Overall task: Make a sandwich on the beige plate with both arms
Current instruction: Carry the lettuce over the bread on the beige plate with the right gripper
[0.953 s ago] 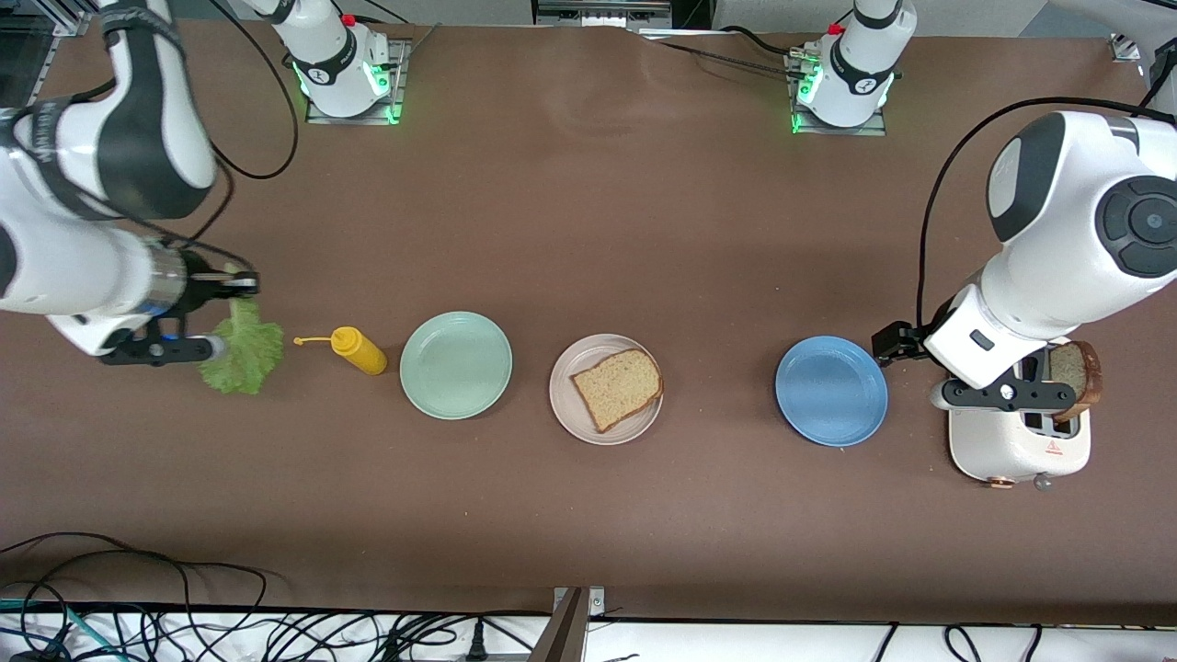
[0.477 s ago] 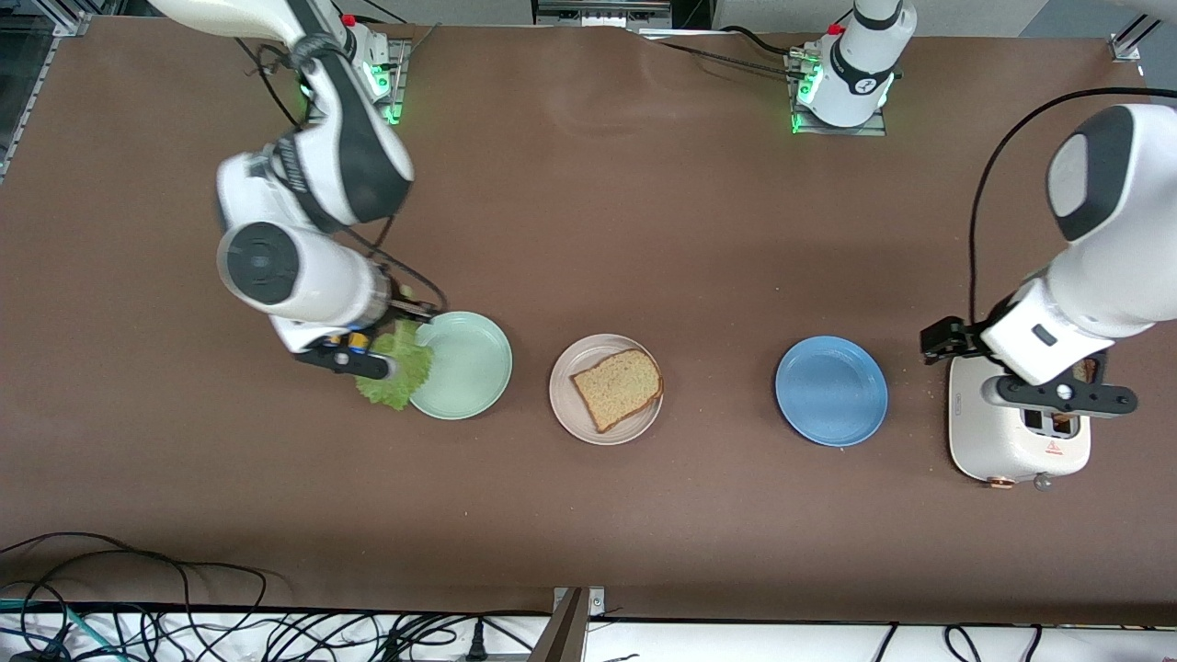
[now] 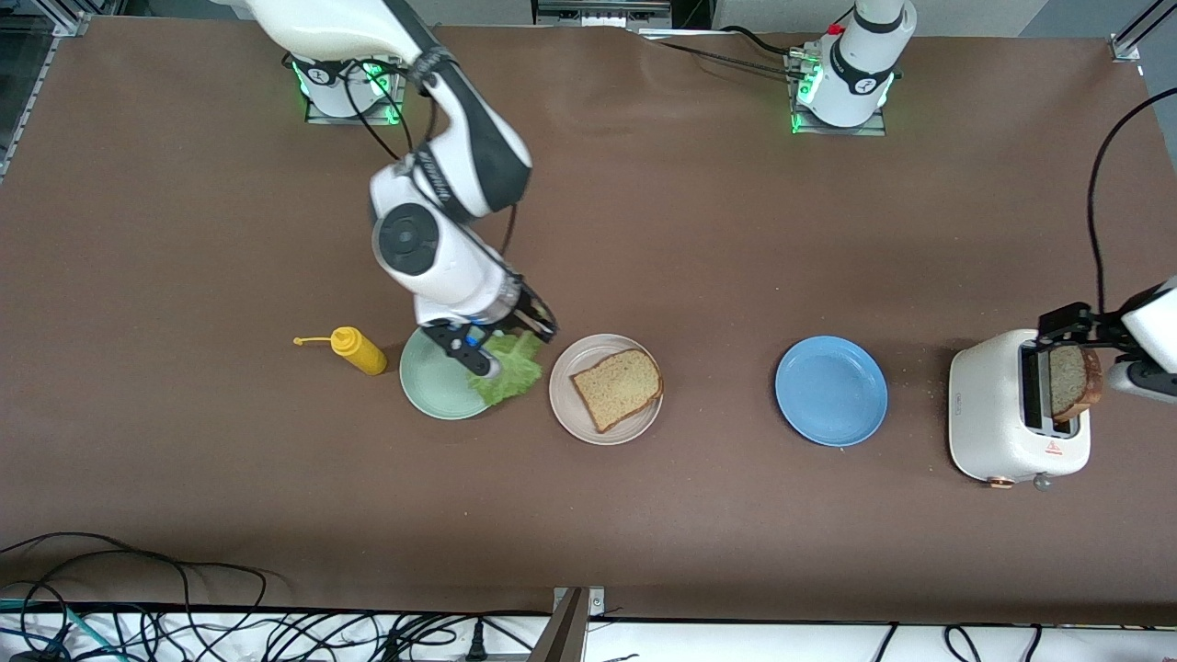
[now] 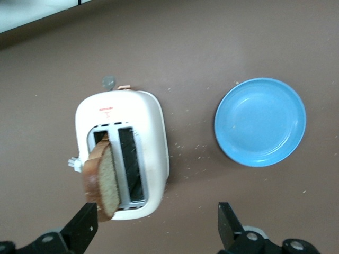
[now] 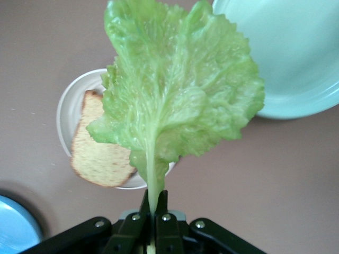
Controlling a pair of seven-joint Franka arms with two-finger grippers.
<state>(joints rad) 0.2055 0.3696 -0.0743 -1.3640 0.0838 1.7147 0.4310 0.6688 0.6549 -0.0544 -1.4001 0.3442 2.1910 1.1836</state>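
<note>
Sandwich: I judge it about a third built; one bread slice [image 3: 617,388] lies on the beige plate [image 3: 565,405], mid tabletop.
Lettuce: a green leaf [image 3: 511,370] hangs from my right gripper [image 3: 534,322], pinched tight by its stalk, over the edge of the green plate [image 3: 428,391], just beside the beige plate.
Second slice: stands in the toaster [image 3: 988,418] at the left arm's end, not yet picked.
Left gripper [image 4: 159,225]: I see it spread wide and empty above the toaster, one finger beside that second slice [image 4: 103,181].
Blue plate [image 3: 831,391]: bare, between beige plate and toaster.
Left to do: lay lettuce on bread, then top with toaster slice.
</note>
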